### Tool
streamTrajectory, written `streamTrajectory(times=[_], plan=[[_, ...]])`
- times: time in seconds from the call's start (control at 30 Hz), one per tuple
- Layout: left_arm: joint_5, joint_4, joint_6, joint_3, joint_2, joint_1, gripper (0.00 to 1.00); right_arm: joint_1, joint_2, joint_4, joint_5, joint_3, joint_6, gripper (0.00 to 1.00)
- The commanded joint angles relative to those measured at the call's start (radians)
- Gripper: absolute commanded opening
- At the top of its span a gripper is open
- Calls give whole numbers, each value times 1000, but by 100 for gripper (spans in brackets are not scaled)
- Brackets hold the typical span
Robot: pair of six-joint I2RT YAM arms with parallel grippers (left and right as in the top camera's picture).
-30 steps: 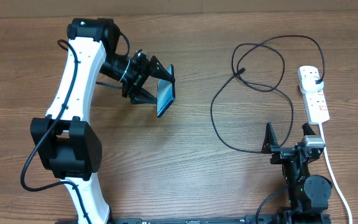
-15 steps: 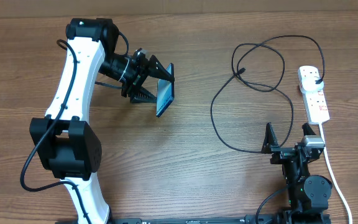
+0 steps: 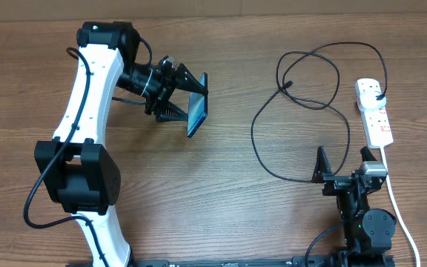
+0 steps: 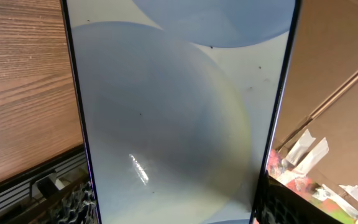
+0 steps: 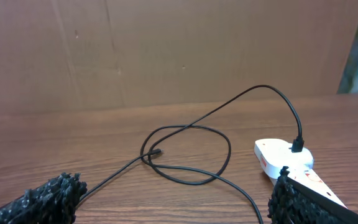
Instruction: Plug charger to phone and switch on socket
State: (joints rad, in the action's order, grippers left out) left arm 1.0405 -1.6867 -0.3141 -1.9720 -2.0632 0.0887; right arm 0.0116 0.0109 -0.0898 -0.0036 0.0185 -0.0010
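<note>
The right gripper [image 3: 342, 167] sits open and empty by its base. Beyond it, the charger [image 3: 252, 133] loops over the table, plugged into the socket [image 3: 375, 116]; its tip seems to lie loose. Far left, the left gripper [image 3: 184, 99] clamps the phone [image 3: 196, 115], raised and tilted.

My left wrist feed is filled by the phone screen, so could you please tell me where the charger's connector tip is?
Observer: The connector tip lies loose on the table, among the loops of the charger, well right of the phone.
Operator: Is its plug in the socket?
Observer: Yes, the plug sits in the far end of the socket.
Operator: And the right gripper?
Observer: The right gripper is open and empty, near its base.
</note>
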Motion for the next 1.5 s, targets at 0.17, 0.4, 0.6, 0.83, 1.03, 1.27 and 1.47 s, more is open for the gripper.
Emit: streamTrajectory(times=[0.17,0.4,0.6,0.83,1.03,1.27,1.47], plan=[[61,24,-74,-33,10,-11,66,-4,-8,6,-5,-11,-4,100],[59,85,-179,-33,10,-11,65,-4,-8,6,-31,-11,210,100],[49,154,-283,-33,10,-10,64,-4,-8,13,-80,-11,858,100],[45,235,-333,-33,10,-10,66,-5,-8,99,-161,-10,963,100],[23,251,-355,-33,10,-10,66,-5,14,144,-377,51,946,99],[23,266,-355,-33,10,-10,66,-5,218,137,-452,275,935,99],[23,286,-354,-33,10,-10,66,-11,500,97,-558,532,863,99]])
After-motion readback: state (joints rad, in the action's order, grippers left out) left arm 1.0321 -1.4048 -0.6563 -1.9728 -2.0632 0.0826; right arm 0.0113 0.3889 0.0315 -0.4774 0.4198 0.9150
